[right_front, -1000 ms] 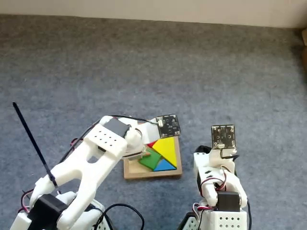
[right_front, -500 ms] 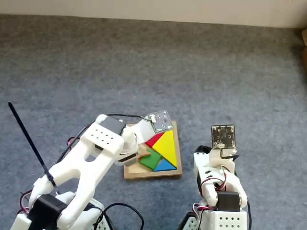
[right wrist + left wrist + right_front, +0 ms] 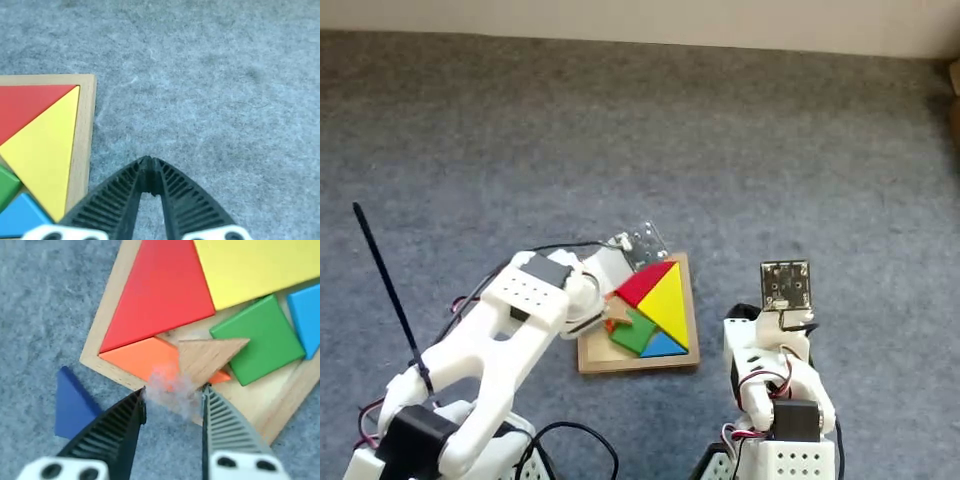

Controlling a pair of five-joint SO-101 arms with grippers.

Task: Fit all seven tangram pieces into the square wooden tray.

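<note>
Over this last second the left arm swings its wrist off the middle of the square wooden tray and back toward the tray's left rim. That uncovers the red triangle, which it was hiding a moment ago. The right arm does not stir.

The left gripper now hangs low over that rim with its jaws moderately apart and nothing between them. Just ahead of them a plain wooden triangle lies askew, resting on top of the orange piece with its point reaching toward the green square, not sunk into the tray. A dark blue piece sits outside on the grey counter, just beside the rim. The red triangle, the yellow triangle, the green square and the light blue triangle lie flat inside.

The right gripper waits over bare counter near the tray's right side, jaws pressed together and empty.

To my eye the job is well along but not finished: the wooden triangle wants nudging down into its gap, and the dark blue piece has yet to go in.
</note>
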